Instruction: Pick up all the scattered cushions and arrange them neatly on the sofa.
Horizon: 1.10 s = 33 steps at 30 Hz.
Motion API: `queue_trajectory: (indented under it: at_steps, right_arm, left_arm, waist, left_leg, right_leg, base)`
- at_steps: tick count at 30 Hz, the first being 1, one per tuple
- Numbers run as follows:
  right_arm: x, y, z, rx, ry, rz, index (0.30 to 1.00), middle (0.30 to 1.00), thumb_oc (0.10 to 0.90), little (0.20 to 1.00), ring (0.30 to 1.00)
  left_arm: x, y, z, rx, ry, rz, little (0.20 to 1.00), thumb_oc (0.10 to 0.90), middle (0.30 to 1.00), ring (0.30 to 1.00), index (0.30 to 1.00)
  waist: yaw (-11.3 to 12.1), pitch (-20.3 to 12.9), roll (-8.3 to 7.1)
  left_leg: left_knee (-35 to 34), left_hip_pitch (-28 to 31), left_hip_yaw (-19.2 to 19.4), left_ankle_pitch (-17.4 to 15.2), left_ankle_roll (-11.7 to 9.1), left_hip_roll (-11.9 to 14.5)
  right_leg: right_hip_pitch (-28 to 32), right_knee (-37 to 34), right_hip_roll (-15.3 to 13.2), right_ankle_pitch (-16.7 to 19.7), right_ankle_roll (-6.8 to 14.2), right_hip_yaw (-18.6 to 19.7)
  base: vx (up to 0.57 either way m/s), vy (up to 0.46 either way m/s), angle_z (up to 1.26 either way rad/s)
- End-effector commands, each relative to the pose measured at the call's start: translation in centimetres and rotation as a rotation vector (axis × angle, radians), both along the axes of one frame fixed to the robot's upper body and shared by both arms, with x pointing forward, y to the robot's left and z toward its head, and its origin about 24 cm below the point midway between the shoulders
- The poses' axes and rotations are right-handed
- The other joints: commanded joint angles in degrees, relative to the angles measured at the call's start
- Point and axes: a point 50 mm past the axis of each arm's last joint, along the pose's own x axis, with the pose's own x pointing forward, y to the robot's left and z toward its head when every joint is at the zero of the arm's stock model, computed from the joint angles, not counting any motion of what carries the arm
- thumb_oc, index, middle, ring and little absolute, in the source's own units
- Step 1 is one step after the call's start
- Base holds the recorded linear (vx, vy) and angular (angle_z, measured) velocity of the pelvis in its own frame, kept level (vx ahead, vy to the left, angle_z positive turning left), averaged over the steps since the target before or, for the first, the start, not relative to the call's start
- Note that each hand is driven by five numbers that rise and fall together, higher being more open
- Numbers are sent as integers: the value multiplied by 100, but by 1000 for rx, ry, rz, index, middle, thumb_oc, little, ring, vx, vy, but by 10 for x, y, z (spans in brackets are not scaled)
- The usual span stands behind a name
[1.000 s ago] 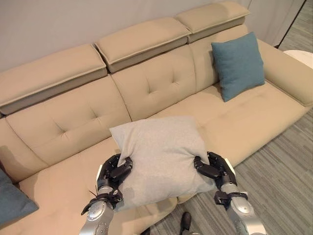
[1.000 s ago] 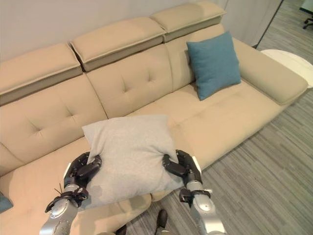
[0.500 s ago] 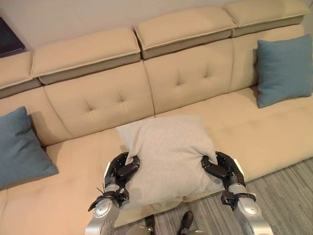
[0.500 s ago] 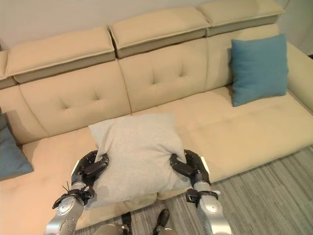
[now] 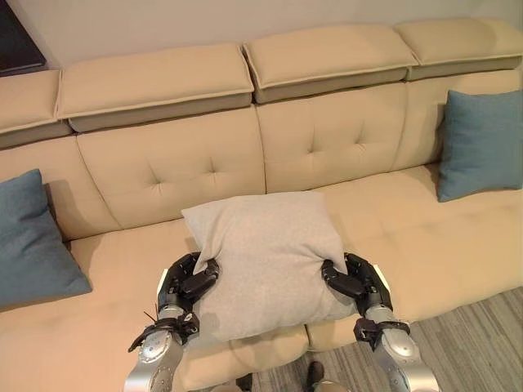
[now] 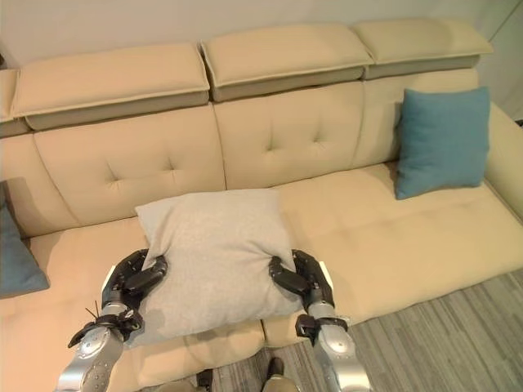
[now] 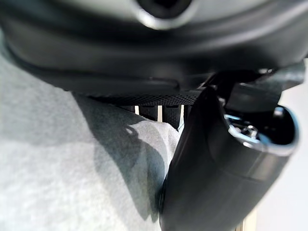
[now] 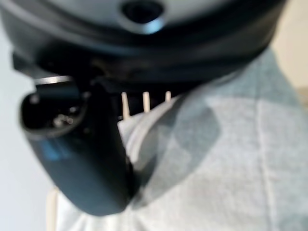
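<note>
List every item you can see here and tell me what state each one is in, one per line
Grey cushion: held up between both hands, over the front of the sofa seat.
Left hand: shut on the grey cushion's side.
Right hand: shut on its opposite side.
Blue cushion on the robot's right: upright, leaning against the sofa back.
Blue cushion on the robot's left: propped at the other end of the seat.
Sofa: middle seat bare.

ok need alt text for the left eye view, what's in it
Both robot hands, left hand and right hand, grip the sides of a square light grey fabric cushion over the seat of a long beige tufted sofa. Teal cushions sit at the left end and right end.
</note>
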Motion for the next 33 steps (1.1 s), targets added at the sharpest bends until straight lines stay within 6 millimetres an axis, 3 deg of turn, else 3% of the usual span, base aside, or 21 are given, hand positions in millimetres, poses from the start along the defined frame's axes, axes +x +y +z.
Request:
queue_trajectory:
  at_steps: [1,4,11,18,19,20,23,24,25,26,28,30,31,33]
  right_arm:
    - [31,31,78,77,-424,121,300,300,400,300,300]
    - [32,33,76,61,-408,141,300,300,400,300,300]
    - [31,26,77,9,-408,136,300,300,400,300,300]
    - [44,17,105,-180,-538,102,300,300,400,300,300]
    - [51,20,117,-239,-598,100,300,300,400,300,300]
    - [52,21,117,-240,-600,99,300,300,400,300,300]
    - [68,37,149,-284,-745,92,300,300,400,300,300]
    - [69,38,149,-285,-747,92,300,300,400,300,300]
    - [73,46,167,-283,-829,80,300,300,400,300,300]
    - [73,46,167,-283,-829,80,300,300,400,300,300]
    - [76,57,196,-319,-982,30,300,300,400,300,300]
    - [76,59,204,-349,-1029,10,300,300,400,300,300]
    - [76,63,221,-426,-1131,-37,300,300,400,300,300]
    - [75,65,233,-474,-1198,-72,300,300,400,300,300]
  left_arm:
    - [30,-41,64,-44,-374,-210,300,400,300,300,300]
    - [27,-40,61,-59,-359,-196,300,400,300,300,300]
    - [23,-43,56,-69,-340,-204,300,400,300,300,300]
    - [44,-53,85,0,-473,-215,300,400,300,300,300]
    - [52,-59,99,24,-535,-211,300,400,300,300,300]
    - [53,-59,99,24,-537,-211,300,400,300,300,300]
    - [73,-74,139,54,-702,-188,300,400,300,300,300]
    - [73,-74,140,54,-704,-187,300,400,300,300,300]
    - [80,-81,162,73,-795,-173,300,400,300,300,300]
    - [80,-81,162,73,-795,-173,300,400,300,300,300]
    - [86,-90,197,129,-947,-126,300,400,300,300,300]
    - [87,-92,207,143,-989,-112,300,400,300,300,300]
    - [89,-98,226,180,-1072,-87,300,400,300,300,300]
    - [89,-102,238,205,-1122,-75,300,400,300,300,300]
  waist:
    - [12,-465,-97]
    - [61,-567,-168]
    - [78,-636,-138]
    - [55,-507,-28]
    - [25,-460,-11]
    - [21,-465,-8]
    - [-54,-448,34]
    - [-52,-458,34]
    - [-102,-491,52]
    - [-102,-491,52]
    - [-147,-568,79]
    - [-173,-610,81]
    - [-194,-647,89]
    - [-220,-651,91]
  left_leg:
    - [174,30,-246,-557,-118,-137]
    - [39,85,-320,-508,-237,-58]
    - [0,-10,-554,-408,-469,139]
    - [0,-499,-760,-137,-747,268]
    - [0,-710,-760,-61,-783,298]
    - [0,-728,-763,-57,-784,299]
    - [0,-1213,-705,54,-849,334]
    - [0,-1238,-701,57,-850,336]
    - [0,-1452,-688,100,-865,351]
    - [0,-1452,-688,100,-865,351]
    - [0,-1762,-659,140,-896,368]
    - [0,-1900,-666,199,-894,347]
    - [0,-2035,-657,198,-905,347]
    - [0,-2166,-655,255,-904,315]
  right_leg:
    - [26,281,82,95,219,-99]
    - [279,-120,126,218,206,-337]
    - [585,-392,298,77,80,-741]
    - [360,-392,381,-67,13,-1151]
    - [179,-392,398,-69,6,-1154]
    - [161,-392,399,-66,5,-1156]
    - [-361,-392,439,23,22,-1081]
    - [-387,-392,440,28,21,-1077]
    - [-631,-392,472,88,26,-1002]
    - [-631,-392,472,88,26,-1002]
    - [-973,-392,512,142,20,-897]
    - [-1109,-392,499,187,22,-873]
    - [-1240,-392,504,198,20,-832]
    - [-1355,-392,492,248,20,-805]
  base:
    - [102,-129,82]
    - [124,-183,40]
    - [75,-147,22]
    - [-36,-71,29]
    - [-58,-18,19]
    - [-138,-27,18]
    - [-95,-11,3]
    - [-76,5,-3]
    - [-52,8,-5]
    - [-69,8,-8]
    - [-44,24,-11]
    - [-31,27,-7]
    - [-9,11,-5]
    - [-32,27,-7]
